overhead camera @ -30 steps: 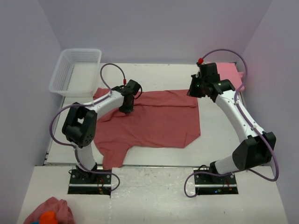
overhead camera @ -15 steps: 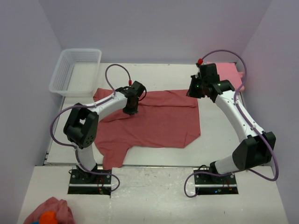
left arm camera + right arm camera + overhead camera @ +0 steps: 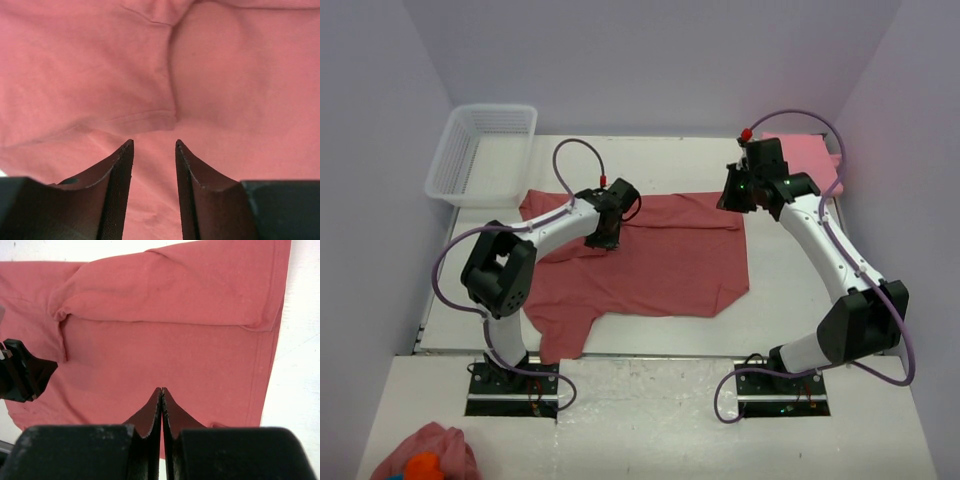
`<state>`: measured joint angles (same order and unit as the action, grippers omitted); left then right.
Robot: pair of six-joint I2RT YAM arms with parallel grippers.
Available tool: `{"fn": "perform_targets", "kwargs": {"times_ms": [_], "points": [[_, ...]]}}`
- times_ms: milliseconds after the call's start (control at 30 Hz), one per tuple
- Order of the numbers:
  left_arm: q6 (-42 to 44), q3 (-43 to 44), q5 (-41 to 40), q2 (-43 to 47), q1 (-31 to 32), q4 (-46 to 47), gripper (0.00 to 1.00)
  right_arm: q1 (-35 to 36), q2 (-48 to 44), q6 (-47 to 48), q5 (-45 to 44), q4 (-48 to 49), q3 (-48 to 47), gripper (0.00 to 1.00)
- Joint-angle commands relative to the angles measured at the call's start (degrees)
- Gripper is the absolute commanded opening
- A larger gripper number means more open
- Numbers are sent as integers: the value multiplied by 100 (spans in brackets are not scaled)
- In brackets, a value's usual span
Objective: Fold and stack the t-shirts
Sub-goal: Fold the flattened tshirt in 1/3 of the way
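Observation:
A dusty rose-red t-shirt [image 3: 660,260] lies spread on the white table [image 3: 790,300], its top edge folded over. My left gripper [image 3: 604,238] is open and hovers low over the shirt near its upper left. In the left wrist view the gripper [image 3: 154,146] stands open with only shirt fabric [image 3: 225,75] below and nothing between the jaws. My right gripper [image 3: 732,196] is shut and empty above the shirt's upper right corner. The right wrist view shows it [image 3: 161,391] over the shirt [image 3: 165,340]. A lighter pink folded t-shirt [image 3: 812,160] lies at the back right.
A white mesh basket [image 3: 470,170] stands at the back left. A small pink cloth lump with an orange patch [image 3: 425,462] lies on the near ledge at bottom left. The left arm's black gripper shows in the right wrist view [image 3: 20,377].
My left gripper has slid to the right along the shirt's upper part. The right gripper has shifted very slightly left and stayed shut.

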<state>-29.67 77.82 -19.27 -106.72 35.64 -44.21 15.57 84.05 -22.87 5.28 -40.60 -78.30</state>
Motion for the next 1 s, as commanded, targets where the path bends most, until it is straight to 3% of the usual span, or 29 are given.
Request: {"fn": "perform_targets", "kwargs": {"times_ms": [0, 67, 133, 167, 200, 467, 733, 867, 967], "points": [[-293, 295, -647, 160, 5, -343, 41, -28, 32, 64, 96, 201, 78, 0], [-407, 383, -1060, 291, -4, -387, 38, -28, 102, 90, 70, 228, 87, 0], [-347, 601, -1237, 275, -39, -378, 29, -19, 286, 116, 0, 219, 9, 0], [-320, 724, -1211, 213, -83, -404, 21, -28, 357, 143, 26, 219, -18, 0], [-268, 882, -1159, 134, -214, -535, 0, -28, 436, 178, 43, 245, -53, 0], [-13, 2061, 185, -420, -1084, -528, 0, 16, 1236, 108, 0, 254, -397, 0], [102, 1517, 282, -218, -1270, -317, 0, 271, 578, -270, -316, 264, 823, 0], [146, 1420, 397, -209, -1279, -247, 0, 315, 121, -463, -852, -149, 1299, 30], [146, 1306, 485, -113, -1279, -150, 0, 315, -195, -718, -1230, -431, 1615, 35]]}}
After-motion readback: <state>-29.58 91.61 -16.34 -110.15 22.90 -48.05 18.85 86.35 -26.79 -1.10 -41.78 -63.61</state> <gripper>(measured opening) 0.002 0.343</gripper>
